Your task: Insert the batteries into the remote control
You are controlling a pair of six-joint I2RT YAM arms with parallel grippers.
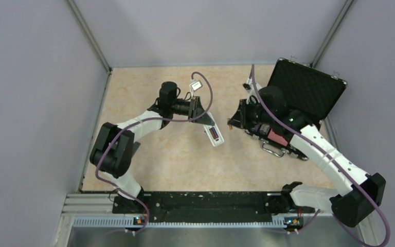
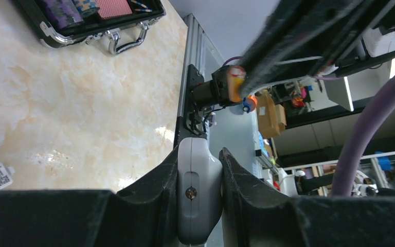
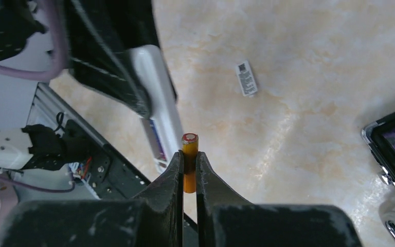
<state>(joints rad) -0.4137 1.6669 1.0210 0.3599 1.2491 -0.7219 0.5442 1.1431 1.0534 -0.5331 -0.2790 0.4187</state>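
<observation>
left claw (image 2: pixel 200 154) clamped on the remote control (image 2: pixel 198 198), fingers pressed on its front and back faces. in the top view the remote control (image 1: pixel 214 135) sticks out of the left claw (image 1: pixel 201 118) toward the near right, over the middle of the worktop (image 1: pixel 175 164). whether it touches the worktop is hard to tell from these angles.

right claw (image 3: pixel 189 157) pinched tight on one battery (image 3: pixel 189 146), an orange cell with a red-rimmed pale end poking out past the fingertips. the battery is in the air, near the remote control's far end but apart from it. same battery (image 2: pixel 235 85) shows in the left wrist view at the right claw's tip.

open black case (image 1: pixel 308 87) at the right side of the worktop, under the right arm. small white piece with a printed label (image 3: pixel 246 78) lies flat on the worktop, apart from both claws.
</observation>
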